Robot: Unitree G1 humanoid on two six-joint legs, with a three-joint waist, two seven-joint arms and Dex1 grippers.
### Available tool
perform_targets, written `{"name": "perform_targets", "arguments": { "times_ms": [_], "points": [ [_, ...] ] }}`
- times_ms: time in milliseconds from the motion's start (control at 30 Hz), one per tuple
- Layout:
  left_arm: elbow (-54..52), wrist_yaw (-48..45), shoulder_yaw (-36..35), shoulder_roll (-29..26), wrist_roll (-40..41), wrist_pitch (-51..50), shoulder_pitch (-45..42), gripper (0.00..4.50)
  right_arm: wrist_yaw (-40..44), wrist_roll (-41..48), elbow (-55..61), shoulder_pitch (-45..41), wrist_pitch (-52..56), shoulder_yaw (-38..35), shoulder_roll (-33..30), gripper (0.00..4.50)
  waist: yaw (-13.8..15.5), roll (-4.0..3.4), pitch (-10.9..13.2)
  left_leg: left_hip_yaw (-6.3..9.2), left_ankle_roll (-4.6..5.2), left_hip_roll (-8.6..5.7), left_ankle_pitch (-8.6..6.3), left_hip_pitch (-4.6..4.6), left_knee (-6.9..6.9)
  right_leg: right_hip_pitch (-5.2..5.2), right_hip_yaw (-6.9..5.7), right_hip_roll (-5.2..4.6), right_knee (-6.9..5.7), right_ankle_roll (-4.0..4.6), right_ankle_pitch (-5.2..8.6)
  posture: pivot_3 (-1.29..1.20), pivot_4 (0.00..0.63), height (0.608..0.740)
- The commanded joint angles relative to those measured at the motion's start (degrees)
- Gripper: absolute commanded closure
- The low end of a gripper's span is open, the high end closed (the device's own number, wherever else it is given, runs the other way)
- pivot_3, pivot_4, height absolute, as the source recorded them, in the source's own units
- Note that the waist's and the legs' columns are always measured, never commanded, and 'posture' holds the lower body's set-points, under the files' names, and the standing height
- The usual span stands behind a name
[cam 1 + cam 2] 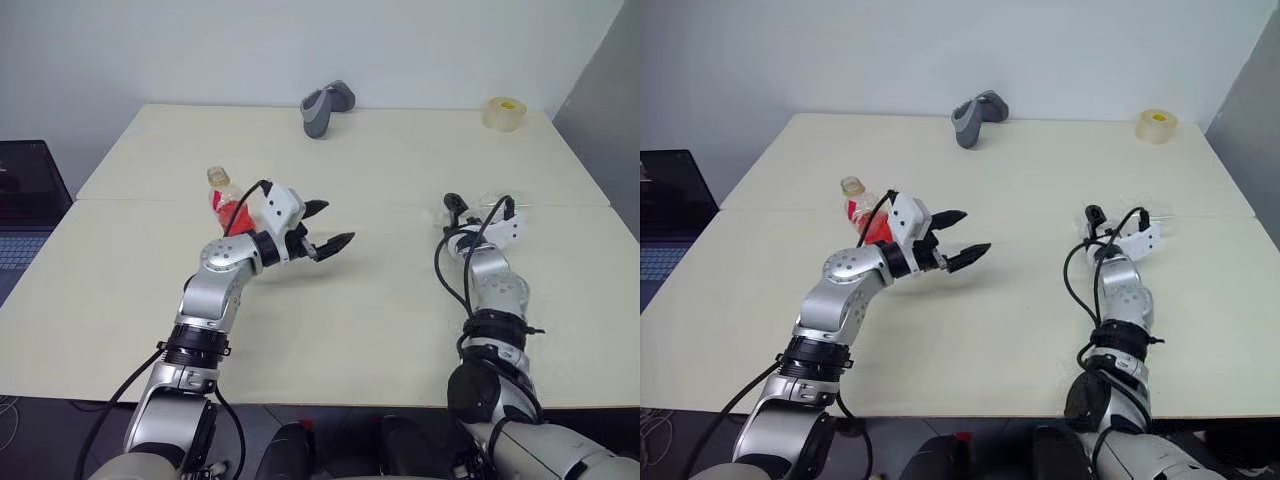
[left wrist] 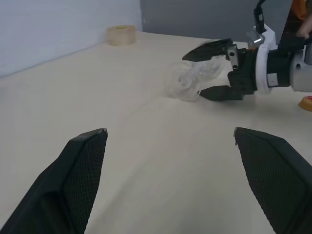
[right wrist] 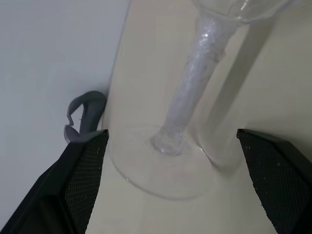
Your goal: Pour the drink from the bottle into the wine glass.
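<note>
No words, numbers or signs can be read on anything here.
</note>
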State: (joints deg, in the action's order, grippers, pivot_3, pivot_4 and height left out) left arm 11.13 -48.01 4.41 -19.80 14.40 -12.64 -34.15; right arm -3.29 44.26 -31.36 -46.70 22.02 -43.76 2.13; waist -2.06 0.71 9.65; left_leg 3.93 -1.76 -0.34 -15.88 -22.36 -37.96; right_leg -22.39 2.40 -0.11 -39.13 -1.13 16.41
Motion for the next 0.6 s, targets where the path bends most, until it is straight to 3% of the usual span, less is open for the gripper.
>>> {"name": "perform_targets", "arguments": {
  "times_ms": [33,233,267,367,600],
  "points": [
    [-3.32,0.37,0.11,0.17,0.27,-0.52,-1.17,0.03,3.47,0.89,-5.47,-2.29,-5.54,0.01,-1.98,0.0,-0.04,0.0,0.0,0.0,0.0,0.0,0.0,0.0,0.0,0.01,0.01,0.0,0.01,0.0,0.0,0.0,0.15,0.74],
    [-4.13,0.27,0.01,-0.17,0.4,-1.31,-0.72,0.03,6.86,1.87,-13.17,-4.65,-11.1,-0.57,-3.19,0.0,-0.05,0.0,0.0,0.0,0.0,0.01,0.0,0.02,0.0,0.02,0.05,0.0,-0.01,0.0,0.0,0.0,0.15,0.74],
    [-4.27,0.27,0.07,-0.17,0.38,-1.43,-0.64,0.01,7.38,2.36,-14.68,-5.19,-12.2,-1.1,-3.39,0.18,-0.06,0.0,0.0,0.0,0.0,0.01,0.0,0.02,-0.01,0.02,0.05,0.0,-0.01,0.01,0.0,0.0,0.15,0.74],
    [-4.63,0.27,0.16,-0.16,0.35,-1.85,-0.61,0.0,8.79,4.14,-17.93,-6.65,-14.05,-2.03,-3.71,0.91,-0.09,0.0,0.0,0.02,0.01,0.02,0.0,0.02,0.0,0.02,0.04,0.0,0.0,0.01,0.0,0.0,0.15,0.74],
    [-4.88,0.25,0.31,-0.26,0.21,-2.15,-0.41,0.0,12.27,6.46,-22.42,-8.69,-15.69,-2.65,-4.39,3.48,-0.21,-0.01,0.01,-0.01,0.0,0.03,0.0,0.02,0.01,0.02,0.07,0.0,0.0,0.01,-0.01,0.0,0.15,0.74]
  ]
}}
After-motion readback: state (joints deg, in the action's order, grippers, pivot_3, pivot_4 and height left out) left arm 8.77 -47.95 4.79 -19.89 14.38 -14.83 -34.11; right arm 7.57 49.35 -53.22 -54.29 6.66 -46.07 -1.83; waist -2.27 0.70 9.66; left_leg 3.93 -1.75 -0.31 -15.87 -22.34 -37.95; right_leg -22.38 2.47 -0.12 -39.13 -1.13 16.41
